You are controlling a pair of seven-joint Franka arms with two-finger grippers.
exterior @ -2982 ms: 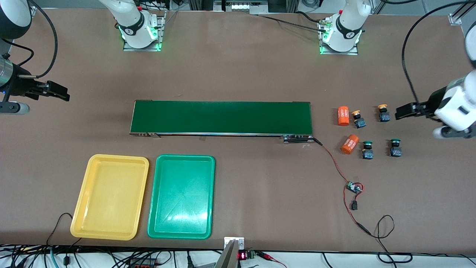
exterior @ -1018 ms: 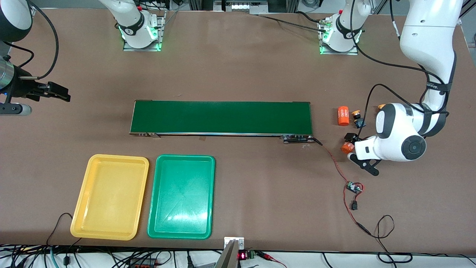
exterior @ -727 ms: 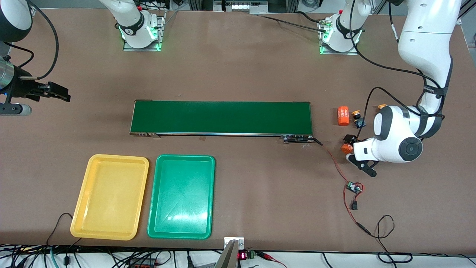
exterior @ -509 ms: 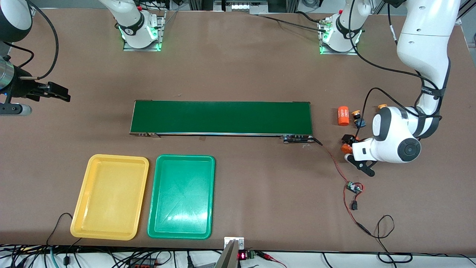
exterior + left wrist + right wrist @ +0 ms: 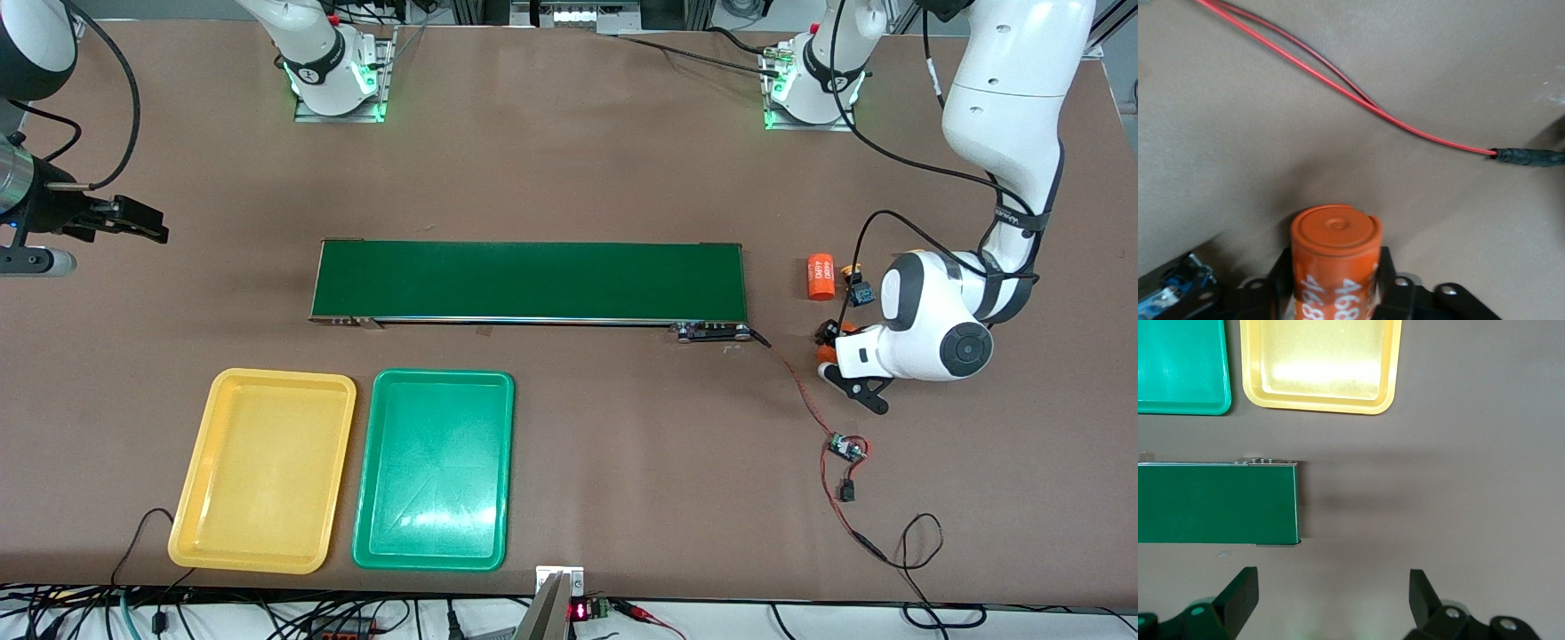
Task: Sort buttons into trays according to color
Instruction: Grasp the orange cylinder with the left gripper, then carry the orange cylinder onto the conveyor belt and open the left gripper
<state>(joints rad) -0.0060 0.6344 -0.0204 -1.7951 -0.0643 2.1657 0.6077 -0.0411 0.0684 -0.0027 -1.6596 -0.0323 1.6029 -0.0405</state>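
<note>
Brown tabletop with two arms, two trays, two orange cylinders and one dark green conveyor belt at mid-frame.
The left end effector is clamped on one "4680" cylinder at the left arm's end; the second cylinder lies higher in the frame. Beside it one yellow-capped button shows, the other buttons hidden under the arm. The yellow tray and green tray sit low in the frame, side by side. The right end effector waits, spread wide, over bare tabletop.

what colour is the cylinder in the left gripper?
Orange cylinder, white "468" print; clearest in the left wrist view.
</note>
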